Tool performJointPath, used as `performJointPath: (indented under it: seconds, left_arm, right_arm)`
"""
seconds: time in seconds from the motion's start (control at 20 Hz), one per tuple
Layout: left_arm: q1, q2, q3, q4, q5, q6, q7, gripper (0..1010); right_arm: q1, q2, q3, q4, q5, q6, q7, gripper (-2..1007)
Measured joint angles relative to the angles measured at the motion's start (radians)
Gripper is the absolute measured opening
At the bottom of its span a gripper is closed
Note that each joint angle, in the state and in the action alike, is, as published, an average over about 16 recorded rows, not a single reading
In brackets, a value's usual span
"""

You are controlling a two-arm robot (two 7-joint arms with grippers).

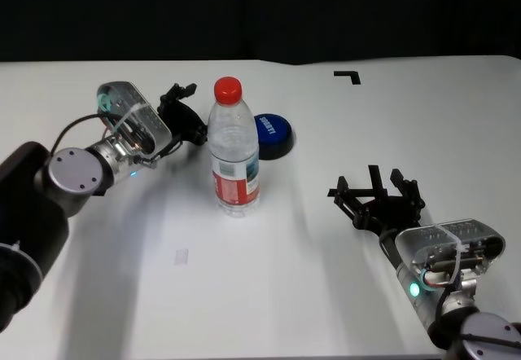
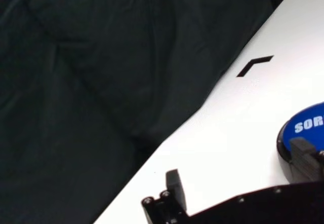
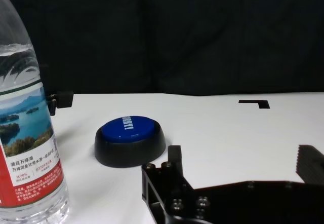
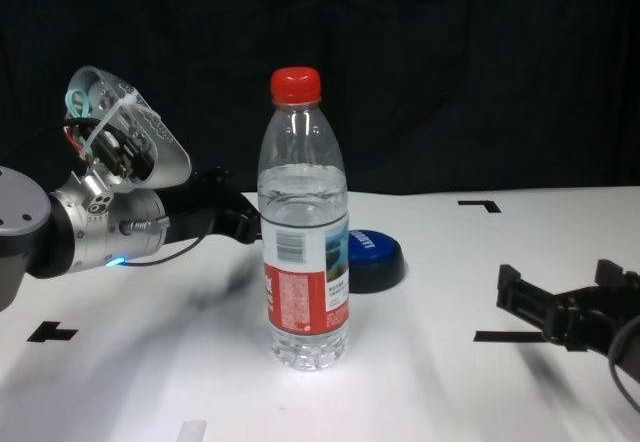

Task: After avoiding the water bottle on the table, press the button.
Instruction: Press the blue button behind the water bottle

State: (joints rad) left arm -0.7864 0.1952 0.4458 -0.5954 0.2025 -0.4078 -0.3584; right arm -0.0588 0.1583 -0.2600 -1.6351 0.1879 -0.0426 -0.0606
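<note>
The water bottle (image 1: pixel 234 152) stands upright mid-table (image 1: pixel 440 124), clear with a red cap. The blue button (image 1: pixel 273 132) sits just behind it to the right. My left gripper (image 1: pixel 194 114) is open and empty, held above the table just left of the bottle's upper part, apart from it. In the left wrist view the button (image 2: pixel 304 133) lies just past one fingertip (image 2: pixel 306 158). My right gripper (image 1: pixel 378 189) is open and empty at the right front, well apart from both. The right wrist view shows the bottle (image 3: pixel 25 133) and the button (image 3: pixel 130 140) ahead.
A black tape corner (image 1: pixel 348 76) marks the far right of the table. A tape T (image 4: pixel 52 332) lies at the near left. A small pale sticker (image 1: pixel 181 255) lies in front of the bottle. Dark curtain behind the table's far edge.
</note>
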Motion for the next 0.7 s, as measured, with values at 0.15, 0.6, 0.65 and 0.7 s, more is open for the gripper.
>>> performJointPath:
  seconds: [0.15, 0.6, 0.65, 0.7]
  left_arm:
    - [0.001, 0.000, 0.001, 0.001, 0.000, 0.002, -0.003, 1003]
    - [0.010, 0.008, -0.008, -0.025, -0.002, 0.014, 0.008, 1003]
    - [0.012, 0.010, -0.009, -0.030, -0.002, 0.016, 0.010, 1003]
    - [0.014, 0.012, -0.011, -0.036, -0.002, 0.018, 0.012, 1003]
  right_arm:
    - [0.000, 0.000, 0.000, 0.000, 0.000, 0.000, 0.000, 1003]
    - [0.000, 0.000, 0.000, 0.000, 0.000, 0.000, 0.000, 1003]
    - [0.000, 0.000, 0.000, 0.000, 0.000, 0.000, 0.000, 1003]
    - [0.000, 0.000, 0.000, 0.000, 0.000, 0.000, 0.000, 1003]
